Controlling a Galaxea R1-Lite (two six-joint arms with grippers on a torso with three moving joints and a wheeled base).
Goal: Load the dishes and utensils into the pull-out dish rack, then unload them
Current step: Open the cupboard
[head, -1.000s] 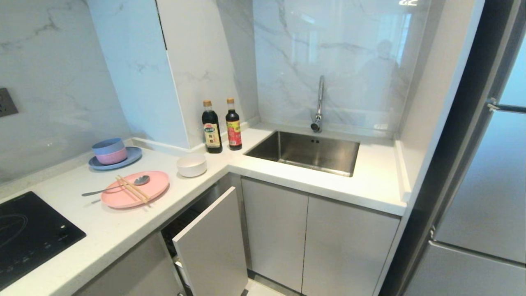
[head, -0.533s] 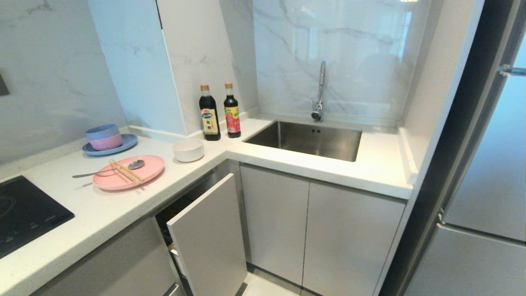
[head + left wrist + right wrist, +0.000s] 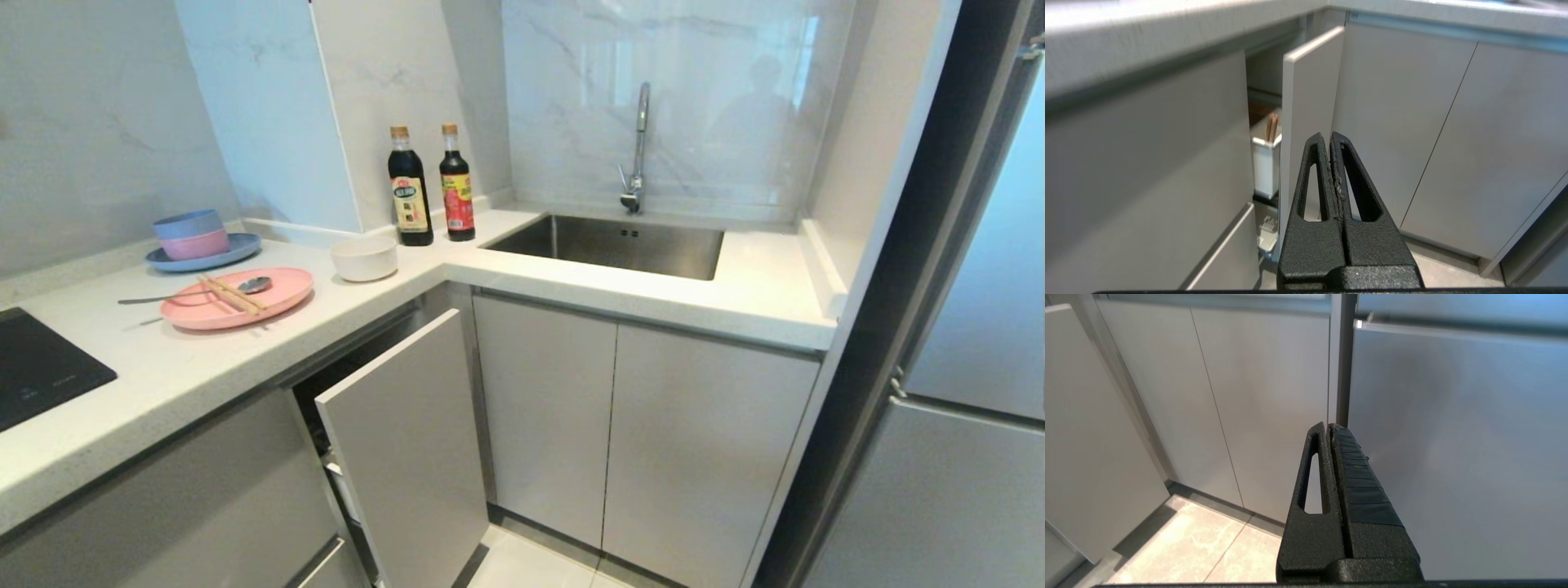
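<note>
- Marble-look walls behind a white L-shaped counter.
- Steel sink and tap at the counter's back edge.
- Grey cabinet doors, pale floor tiles.

Pull-out dish rack mostly hidden behind its front panel; only a white utensil tub peeks out in the left wrist view, with brown wooden utensils in it. Cooktop cut off by the head view's left edge; bottle labels too small to read.
</note>
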